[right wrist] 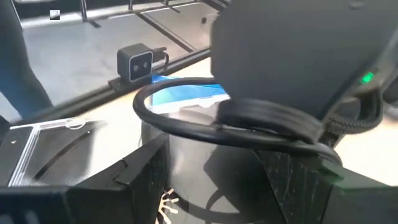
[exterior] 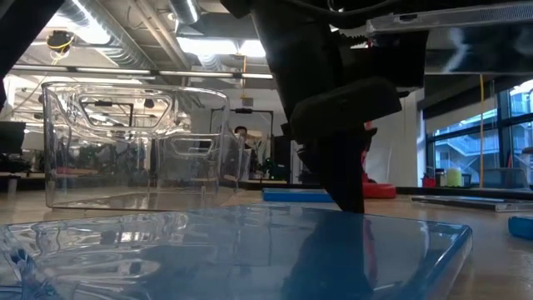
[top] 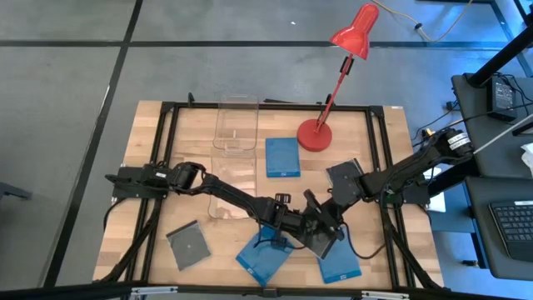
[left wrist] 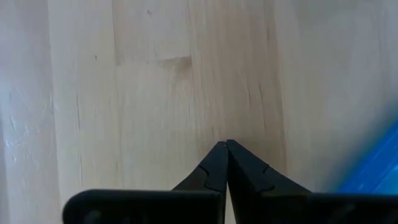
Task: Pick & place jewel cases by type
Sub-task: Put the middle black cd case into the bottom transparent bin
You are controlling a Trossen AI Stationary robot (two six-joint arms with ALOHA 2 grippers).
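While the wooden table (top: 141, 179) is carrying everything under its black frame, the two dark arms are reaching in toward its near middle and meeting there. Two clear plastic bins (top: 236, 125) are standing one behind the other left of centre, and a red desk lamp (top: 321, 133) is standing on its round base toward the far right. The left gripper (left wrist: 226, 144) is pointing down at bare wood just above the near blue case, its fingers (left wrist: 208, 169) pressed tightly together with nothing between them. The right gripper (top: 325, 229) is hanging just right of it over a grey case (top: 323, 240); its fingers (right wrist: 146, 168) are standing wide apart, and whether they are gripping that case cannot be told. The jewel cases are lying scattered: one blue case (top: 282, 157) is lying flat at the middle beside the lamp base, another blue case (top: 265, 252) is lying at the near edge under the left arm's tip, a third blue case (top: 341, 267) is lying near right, a transparent grey case (top: 188, 245) is lying at the near left, well apart from the rest, and a dark grey case (top: 344, 176) is lying under the right arm.
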